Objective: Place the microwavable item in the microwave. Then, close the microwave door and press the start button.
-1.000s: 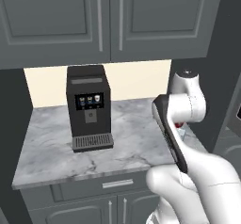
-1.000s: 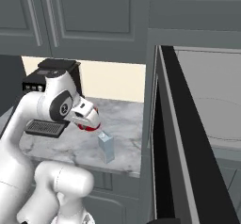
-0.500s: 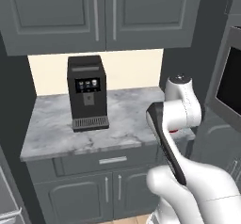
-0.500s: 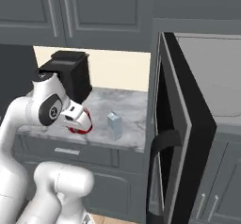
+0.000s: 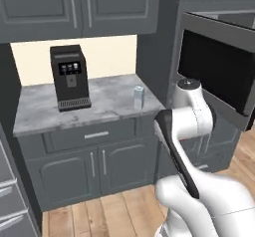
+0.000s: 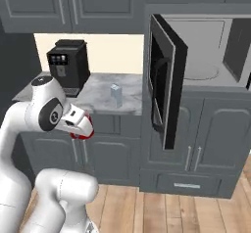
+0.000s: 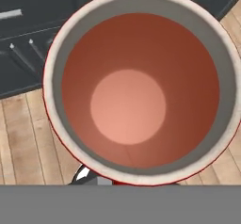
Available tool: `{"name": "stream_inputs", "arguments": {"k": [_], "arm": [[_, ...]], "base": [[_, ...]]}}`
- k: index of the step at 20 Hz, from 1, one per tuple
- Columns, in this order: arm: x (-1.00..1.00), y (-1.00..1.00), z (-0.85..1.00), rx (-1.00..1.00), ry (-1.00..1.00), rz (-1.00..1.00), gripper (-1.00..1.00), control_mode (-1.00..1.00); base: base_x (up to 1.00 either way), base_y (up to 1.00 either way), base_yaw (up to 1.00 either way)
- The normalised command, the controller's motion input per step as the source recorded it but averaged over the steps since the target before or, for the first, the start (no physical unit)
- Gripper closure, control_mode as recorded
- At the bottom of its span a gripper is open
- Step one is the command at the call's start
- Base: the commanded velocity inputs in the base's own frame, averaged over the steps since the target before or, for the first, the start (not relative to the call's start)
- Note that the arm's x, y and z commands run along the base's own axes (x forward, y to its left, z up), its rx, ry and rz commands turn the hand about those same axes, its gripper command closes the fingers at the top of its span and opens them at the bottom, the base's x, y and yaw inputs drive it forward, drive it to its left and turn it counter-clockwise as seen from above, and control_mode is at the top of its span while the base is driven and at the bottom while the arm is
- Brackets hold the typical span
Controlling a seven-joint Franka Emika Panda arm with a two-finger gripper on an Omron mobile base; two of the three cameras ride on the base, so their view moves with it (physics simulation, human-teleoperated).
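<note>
Red cup sits clenched in the tool, mouth facing the hand camera.

Carton right of coffee machine

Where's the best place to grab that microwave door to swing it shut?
Take the microwave door by its vertical dark bar handle, approaching from the robot's left. The door stands wide open, edge-on, with the handle on its left face.
</note>
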Motion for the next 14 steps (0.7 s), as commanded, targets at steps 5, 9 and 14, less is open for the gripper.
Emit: {"name": "stream_inputs", "arguments": {"k": [5, 9, 14], "arm": [[0.0, 0.0, 0.0, 0.0, 0.0, 0.0, 1.0, 1.0], [0.0, 0.0, 0.0, 0.0, 0.0, 0.0, 1.0, 1.0], [0.0, 0.0, 0.0, 0.0, 0.0, 0.0, 1.0, 1.0]], "base": [[-0.8, -0.41, -0.54], [-0.17, -0.79, -0.51], [0.1, -1.0, -0.42]]}}
